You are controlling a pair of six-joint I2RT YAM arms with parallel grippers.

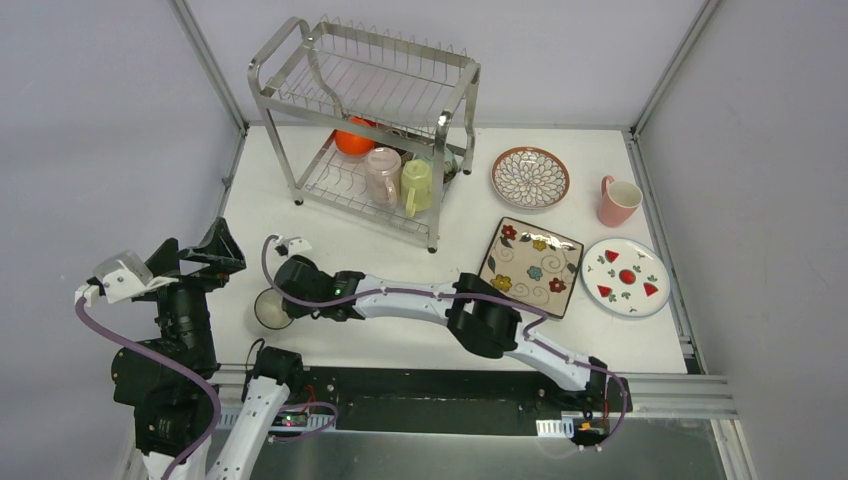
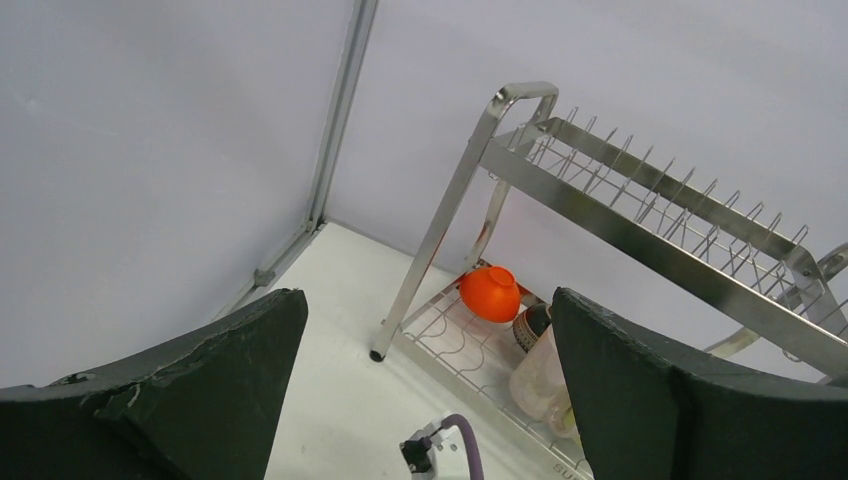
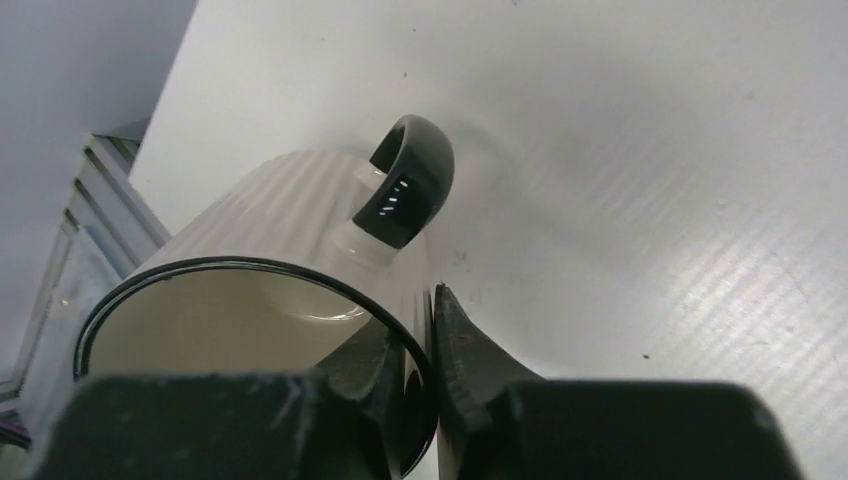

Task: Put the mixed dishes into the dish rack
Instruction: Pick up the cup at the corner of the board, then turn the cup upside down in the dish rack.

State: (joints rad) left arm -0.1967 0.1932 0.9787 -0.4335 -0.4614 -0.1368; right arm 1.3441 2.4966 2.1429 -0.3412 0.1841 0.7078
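Right gripper (image 3: 431, 320) is pinching the white mug (image 3: 250, 215) at its rim, one finger in, one out. Next move is calling for a level lift, then carry to dish rack (image 1: 372, 120), well ahead.

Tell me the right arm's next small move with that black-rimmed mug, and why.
Probably lift the black-rimmed mug straight up a little. The right gripper looks closed on its wall beside the black handle, one finger inside, one outside, while the mug seems to rest on the table. It should clear the surface before being carried toward the dish rack.
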